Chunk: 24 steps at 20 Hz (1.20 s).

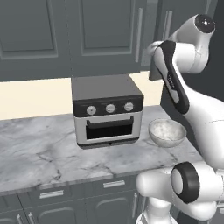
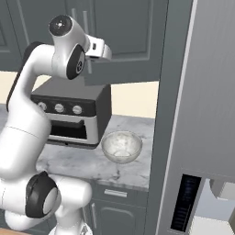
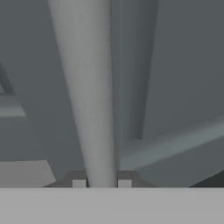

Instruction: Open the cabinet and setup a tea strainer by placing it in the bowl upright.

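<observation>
The table (image 1: 39, 148) is a white-grey marbled top running along a cream wall. On it stands a dark toaster oven (image 1: 107, 109) with three knobs, and just beside it, toward the refrigerator side, sits the round marbled bowl (image 1: 166, 132), upright, apart from the oven.

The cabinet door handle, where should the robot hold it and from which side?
Hold the long vertical silver bar handle of the cabinet on its straight shaft, coming at it head-on from the door's front, jaws spread horizontally. The bar runs upright and stands off the recessed panel, so a fingertip fits on each side. In the hand view the gripper straddles it, a tip on each side.
</observation>
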Tool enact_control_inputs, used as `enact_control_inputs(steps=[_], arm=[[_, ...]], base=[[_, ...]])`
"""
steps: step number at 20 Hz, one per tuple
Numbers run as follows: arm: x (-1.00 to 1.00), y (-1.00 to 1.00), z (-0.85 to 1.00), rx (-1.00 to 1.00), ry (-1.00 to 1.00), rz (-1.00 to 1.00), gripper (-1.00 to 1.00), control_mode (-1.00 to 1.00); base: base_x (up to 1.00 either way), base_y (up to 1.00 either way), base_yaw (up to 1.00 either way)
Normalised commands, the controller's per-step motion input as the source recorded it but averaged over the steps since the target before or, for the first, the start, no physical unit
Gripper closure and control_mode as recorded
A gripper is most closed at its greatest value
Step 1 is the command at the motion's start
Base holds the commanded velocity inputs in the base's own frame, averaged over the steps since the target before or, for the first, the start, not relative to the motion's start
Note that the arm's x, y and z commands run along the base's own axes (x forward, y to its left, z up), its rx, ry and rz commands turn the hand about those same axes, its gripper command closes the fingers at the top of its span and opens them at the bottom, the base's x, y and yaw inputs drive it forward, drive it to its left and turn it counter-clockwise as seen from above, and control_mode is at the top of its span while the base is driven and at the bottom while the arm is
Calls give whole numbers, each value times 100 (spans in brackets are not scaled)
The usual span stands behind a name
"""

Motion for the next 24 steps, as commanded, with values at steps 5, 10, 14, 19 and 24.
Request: enact_control_inputs(steps=[5, 10, 14, 19, 24], arm=[[-79, -61, -3, 0, 0, 0, 100, -100], [-74, -68, -9, 0, 0, 0, 100, -100], [-63, -27, -2, 0, 0, 0, 100, -100], [-39, 0, 0, -1, 0, -2, 100, -100], [-22, 24, 17, -17, 3, -2, -100, -100]], base=[[0, 0, 0], [0, 0, 0], [0, 0, 0], [0, 0, 0], [0, 0, 0]])
